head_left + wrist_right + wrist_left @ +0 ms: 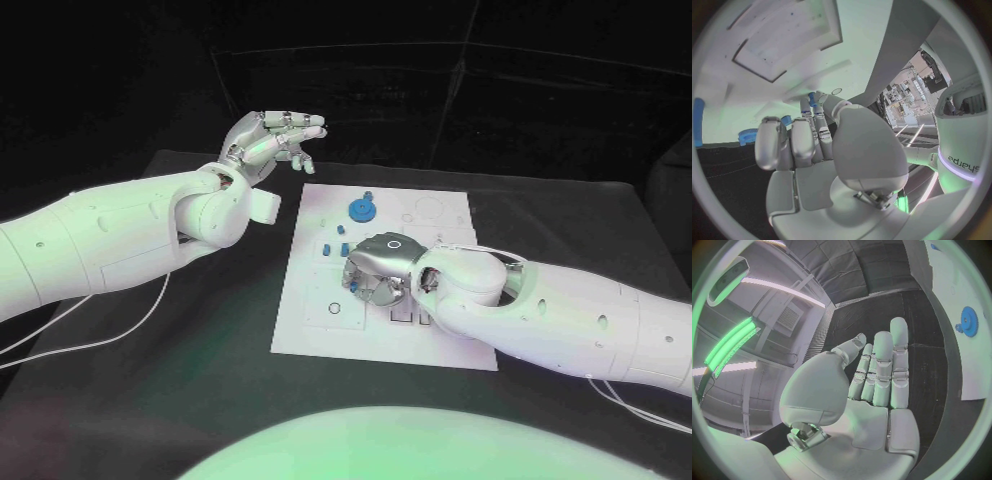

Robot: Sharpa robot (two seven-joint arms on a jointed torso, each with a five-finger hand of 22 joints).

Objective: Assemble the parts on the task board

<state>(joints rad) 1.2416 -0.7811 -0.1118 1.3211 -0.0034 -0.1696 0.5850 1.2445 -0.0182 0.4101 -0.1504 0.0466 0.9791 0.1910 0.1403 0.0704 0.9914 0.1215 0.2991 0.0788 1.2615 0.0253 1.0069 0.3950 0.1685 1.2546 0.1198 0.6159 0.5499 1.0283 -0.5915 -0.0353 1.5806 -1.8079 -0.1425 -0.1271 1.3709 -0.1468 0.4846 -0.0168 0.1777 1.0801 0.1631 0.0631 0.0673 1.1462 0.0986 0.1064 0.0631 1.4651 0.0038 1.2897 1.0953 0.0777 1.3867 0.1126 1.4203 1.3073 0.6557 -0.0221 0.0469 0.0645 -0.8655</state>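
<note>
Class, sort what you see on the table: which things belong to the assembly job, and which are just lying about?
Job:
task board
blue gear
small blue parts
right hand, over the board
left hand, raised off the board

Lying about:
white cable
black table

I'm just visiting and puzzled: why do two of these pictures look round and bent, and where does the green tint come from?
Both wrist views are fisheye circles, so straight lines curve: the task board edge bows beside the left hand. In the left wrist view a green strip lamp glows overhead, a likely source of the tint. In the head view green washes over both arms and the board's near edge; the right hand hides the parts beneath it.
</note>
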